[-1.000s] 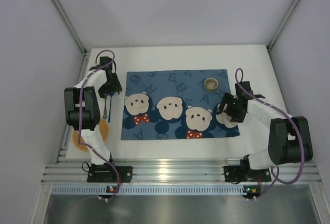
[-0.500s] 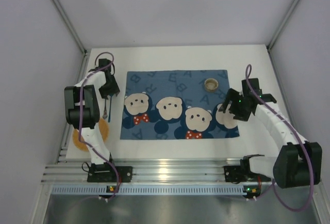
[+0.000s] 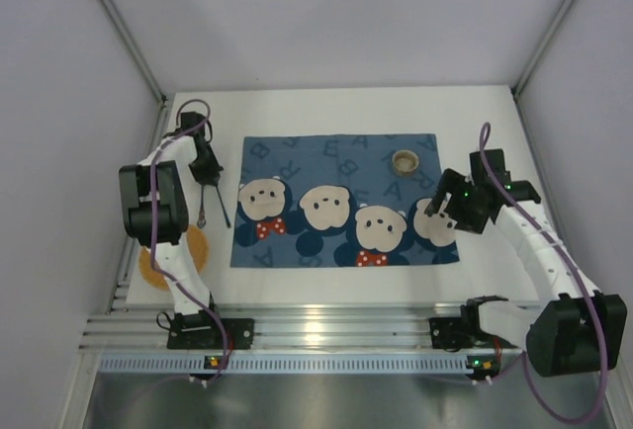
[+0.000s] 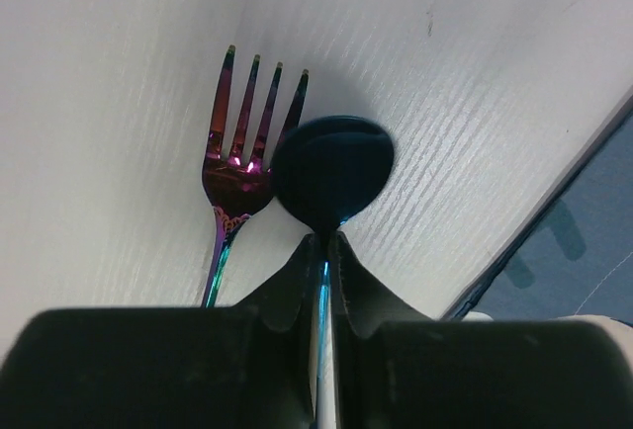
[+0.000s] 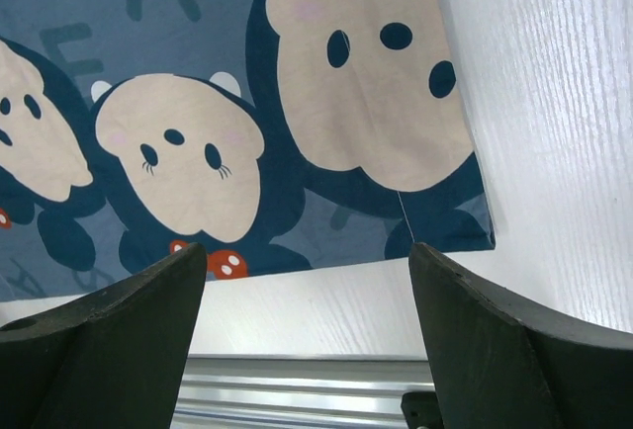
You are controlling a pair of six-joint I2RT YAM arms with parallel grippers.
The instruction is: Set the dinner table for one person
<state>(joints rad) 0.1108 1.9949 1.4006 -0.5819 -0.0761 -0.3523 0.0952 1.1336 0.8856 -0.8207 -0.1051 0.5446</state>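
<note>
My left gripper (image 3: 207,176) is shut on the thin handle of a dark iridescent spoon (image 4: 333,172), left of the placemat (image 3: 341,202) on the white dinner table (image 3: 346,113). The spoon's handle (image 3: 224,210) slants toward the near side in the top view. A rainbow-coloured fork (image 4: 237,157) lies on the table right beside the spoon's bowl, also visible as the fork (image 3: 202,214) from above. My right gripper (image 3: 443,206) stands open above the placemat's near right corner (image 5: 465,221), nothing between its fingers.
A small tan cup (image 3: 405,161) stands on the placemat's far right part. An orange plate (image 3: 170,257) lies at the table's left near edge, partly under the left arm. The ribbed metal rail (image 3: 336,328) runs along the near side.
The left gripper has closed on the spoon's handle and shifted slightly toward the far left. The right arm has swung out to the right, its gripper staying open.
</note>
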